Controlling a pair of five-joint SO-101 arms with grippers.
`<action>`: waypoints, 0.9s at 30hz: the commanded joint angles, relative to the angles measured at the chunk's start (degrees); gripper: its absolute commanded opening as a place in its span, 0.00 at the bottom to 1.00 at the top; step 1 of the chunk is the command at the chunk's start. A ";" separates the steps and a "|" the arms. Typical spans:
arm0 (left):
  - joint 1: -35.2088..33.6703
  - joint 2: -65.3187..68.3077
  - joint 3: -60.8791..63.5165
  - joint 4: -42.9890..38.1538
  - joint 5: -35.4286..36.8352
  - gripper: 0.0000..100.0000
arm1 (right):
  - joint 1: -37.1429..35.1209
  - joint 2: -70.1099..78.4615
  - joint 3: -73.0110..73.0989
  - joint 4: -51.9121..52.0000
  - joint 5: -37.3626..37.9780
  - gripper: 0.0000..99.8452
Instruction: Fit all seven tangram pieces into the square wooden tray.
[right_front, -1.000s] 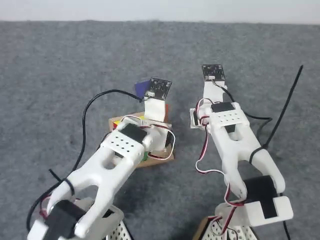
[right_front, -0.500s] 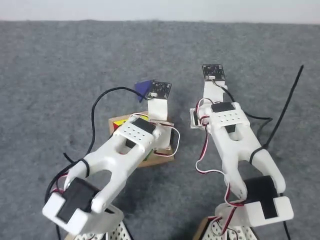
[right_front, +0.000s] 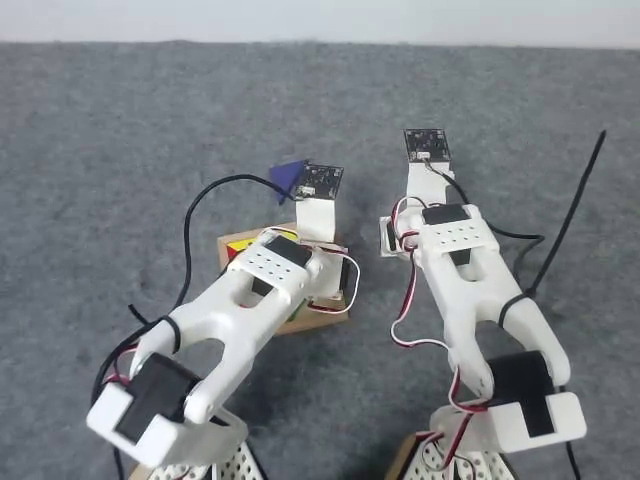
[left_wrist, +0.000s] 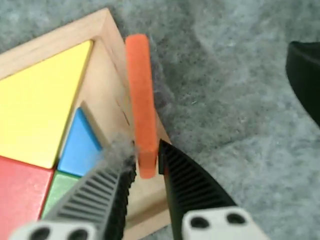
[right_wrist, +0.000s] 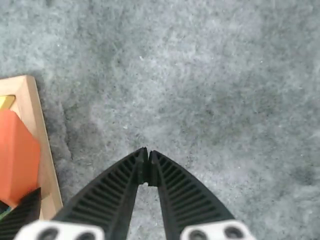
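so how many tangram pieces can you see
6: yellow, blue, red and green in the tray, orange in the left gripper, dark blue on the carpet beyond the tray. A seventh may be hidden.

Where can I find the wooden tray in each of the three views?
High view: the wooden tray lies left of centre, mostly covered by an arm.
Left wrist view: its corner rim frames the yellow piece, next to the orange piece.
Right wrist view: one rim runs beside the orange piece.
Shared landmark: the yellow piece in the tray's corner.
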 joint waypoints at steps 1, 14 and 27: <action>-0.70 -0.79 -3.56 0.79 0.35 0.08 | 0.66 -0.48 -3.34 -0.57 -0.62 0.01; -0.79 -0.88 -7.43 5.98 0.00 0.10 | 0.66 -0.48 -3.34 -0.57 -0.62 0.01; -5.45 -0.88 -8.66 5.98 0.00 0.19 | 0.57 -0.48 -3.25 -0.57 -0.35 0.01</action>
